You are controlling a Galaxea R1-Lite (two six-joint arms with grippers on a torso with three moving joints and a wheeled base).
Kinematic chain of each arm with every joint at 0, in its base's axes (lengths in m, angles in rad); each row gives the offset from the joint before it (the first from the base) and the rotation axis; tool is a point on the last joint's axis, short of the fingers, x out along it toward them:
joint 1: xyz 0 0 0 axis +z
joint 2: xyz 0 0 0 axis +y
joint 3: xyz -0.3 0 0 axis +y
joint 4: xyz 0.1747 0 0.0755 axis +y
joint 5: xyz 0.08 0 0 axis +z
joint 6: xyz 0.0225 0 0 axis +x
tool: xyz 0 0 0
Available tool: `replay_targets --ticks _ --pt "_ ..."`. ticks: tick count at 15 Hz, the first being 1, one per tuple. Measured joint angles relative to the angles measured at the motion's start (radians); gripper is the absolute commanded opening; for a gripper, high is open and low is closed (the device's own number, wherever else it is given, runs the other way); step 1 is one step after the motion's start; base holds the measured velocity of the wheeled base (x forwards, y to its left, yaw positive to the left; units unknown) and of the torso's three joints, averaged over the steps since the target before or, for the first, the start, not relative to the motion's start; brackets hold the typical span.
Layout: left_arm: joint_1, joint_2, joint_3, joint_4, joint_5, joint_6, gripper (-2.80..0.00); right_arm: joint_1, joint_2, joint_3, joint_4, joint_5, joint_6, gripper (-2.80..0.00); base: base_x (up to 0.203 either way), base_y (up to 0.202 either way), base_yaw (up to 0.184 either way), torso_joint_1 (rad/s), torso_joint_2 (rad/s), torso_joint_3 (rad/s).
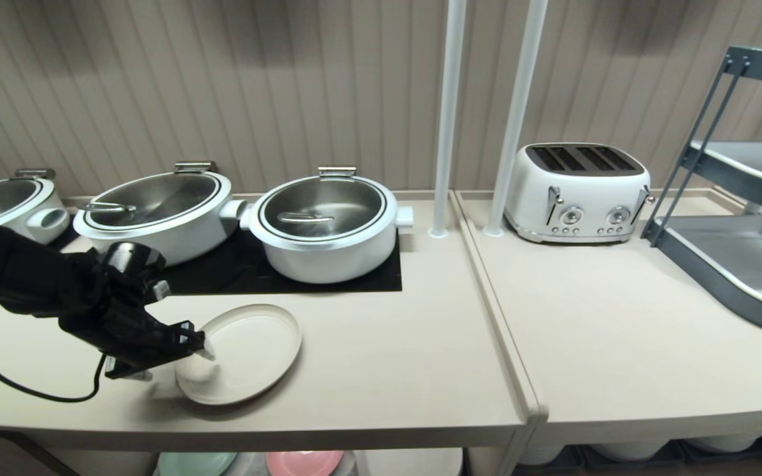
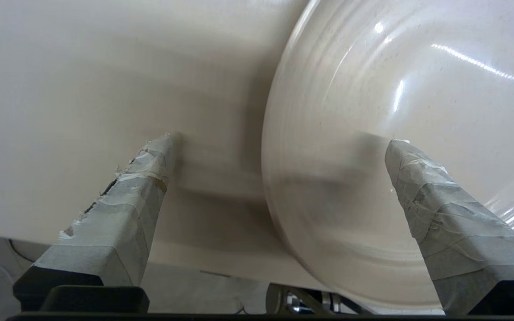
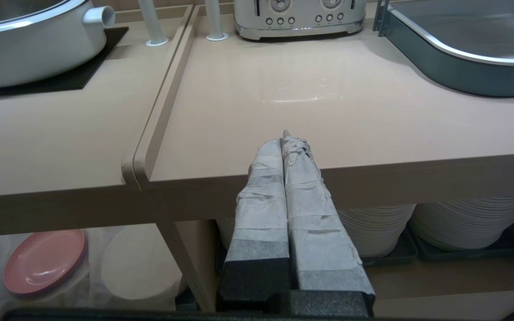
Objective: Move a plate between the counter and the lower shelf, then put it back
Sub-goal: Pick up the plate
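The left gripper point(image 1: 186, 354) points almost straight down, low over the counter point(image 1: 381, 357). Its taped fingers point(image 2: 127, 196) stand wide apart and grasp nothing. The plate point(image 1: 249, 350) lies flat on the counter, and its rim passes between the two fingers: one finger is over the plate's inside, the other is outside it, above the bare counter. Whether a fingertip touches the plate, I cannot tell. The right gripper point(image 3: 286, 147) is parked before the counter edge, fingers pressed together and empty.
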Motion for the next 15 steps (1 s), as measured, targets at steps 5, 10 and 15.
replay_targets --ticks 5,10,15 --pt "0.000 0.031 -0.003 -0.025 0.000 -0.019 0.00 0.000 0.000 0.000 0.000 0.000 0.000 -2.80 0.000 0.000 0.000 0.000 0.00 0.000" --pt "0.005 0.042 -0.009 -0.025 0.000 -0.020 0.00 0.000 0.000 0.000 0.000 0.000 0.000 -2.80 0.000 0.000 0.000 0.000 0.00 0.000" --pt "0.002 0.043 -0.010 -0.025 0.000 -0.021 0.00 0.000 0.000 0.000 0.000 0.000 0.000 -2.80 0.000 0.000 0.000 0.000 0.00 0.000"
